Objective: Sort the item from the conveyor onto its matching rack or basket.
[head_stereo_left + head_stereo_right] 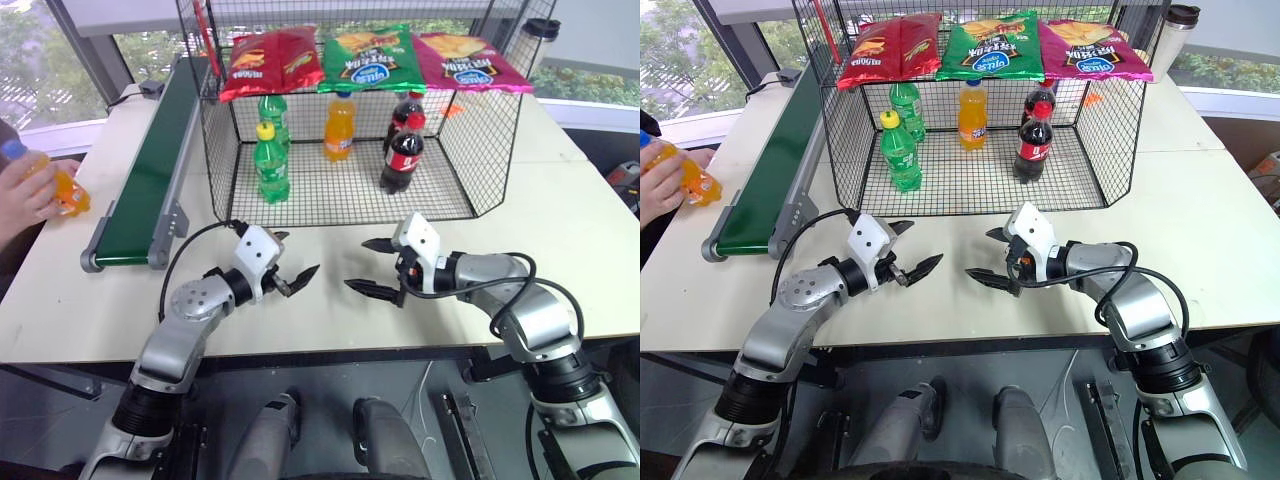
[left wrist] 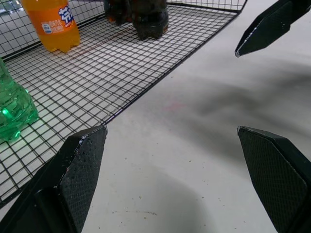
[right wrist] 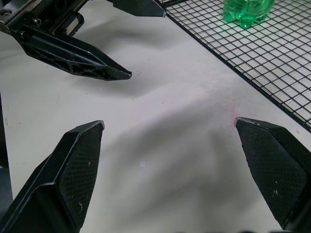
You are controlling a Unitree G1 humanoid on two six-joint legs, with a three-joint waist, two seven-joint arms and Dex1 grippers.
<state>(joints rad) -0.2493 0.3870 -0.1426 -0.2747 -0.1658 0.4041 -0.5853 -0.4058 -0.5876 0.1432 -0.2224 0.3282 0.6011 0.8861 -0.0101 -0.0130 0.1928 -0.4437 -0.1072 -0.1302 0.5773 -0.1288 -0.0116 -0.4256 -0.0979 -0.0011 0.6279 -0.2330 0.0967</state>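
Left gripper [image 1: 293, 262], black ridged fingers spread, faces wire-mesh cage [image 1: 225, 150].

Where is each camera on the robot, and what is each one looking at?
Left eye view: on the head, looking down at the table, black wire-mesh cage, conveyor and both arms.
Right eye view: beside it, same scene, shifted slightly.
Left wrist view: on the left wrist, looking past the open left gripper at the cage floor and orange bottle.
Right wrist view: on the right wrist, looking past the open right gripper at the tabletop.
Shared: each wrist view shows the other gripper's fingers.
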